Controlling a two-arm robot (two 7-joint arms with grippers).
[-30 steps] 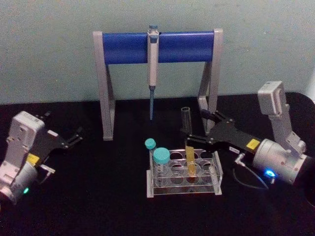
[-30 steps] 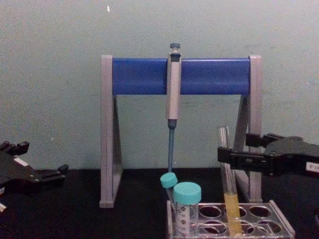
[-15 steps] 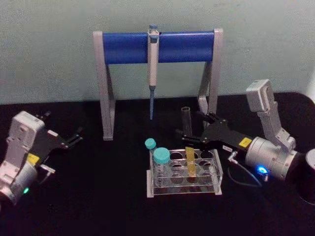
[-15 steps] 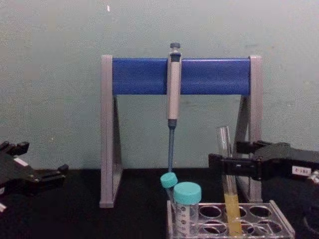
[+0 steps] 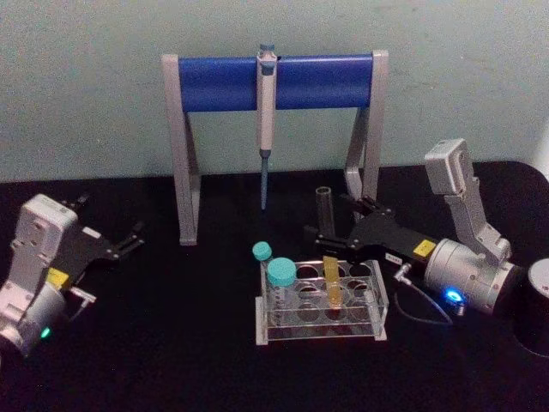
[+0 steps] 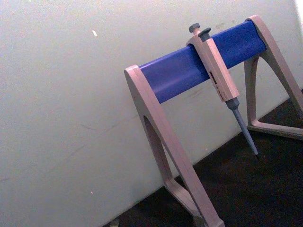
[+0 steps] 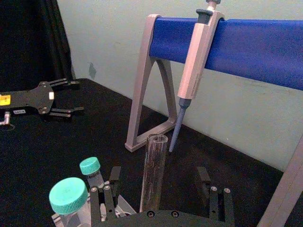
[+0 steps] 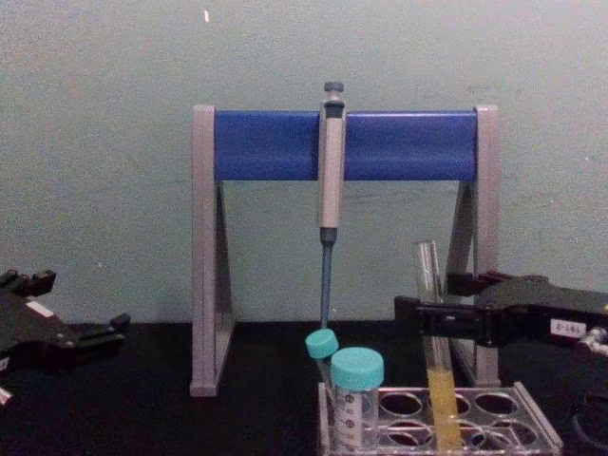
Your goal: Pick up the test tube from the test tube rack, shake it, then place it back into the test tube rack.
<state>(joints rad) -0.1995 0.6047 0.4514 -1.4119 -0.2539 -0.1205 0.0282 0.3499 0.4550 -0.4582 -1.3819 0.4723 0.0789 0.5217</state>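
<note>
The test tube (image 5: 325, 225) stands upright in the clear test tube rack (image 5: 317, 328), with yellow liquid in its lower part. My right gripper (image 5: 324, 233) is open and level around the tube's clear upper half. In the right wrist view the test tube (image 7: 153, 171) rises between the two fingers (image 7: 113, 178), with a gap on each side. In the chest view the right gripper (image 8: 439, 299) crosses the test tube (image 8: 432, 328) above the test tube rack (image 8: 537, 429). My left gripper (image 5: 130, 240) rests open at the far left, away from the rack.
Two teal-capped tubes (image 5: 280, 273) stand at the rack's left end. Behind the rack, a grey-and-blue pipette stand (image 5: 214, 84) holds a hanging pipette (image 5: 266, 103). A dark cylinder (image 5: 539, 309) sits at the right edge. Bare black tabletop lies left of the rack.
My right gripper has slid a little to the left and dropped slightly, so its open fingers now sit farther around the tube. The tube, the rack and the left arm have stayed still.
</note>
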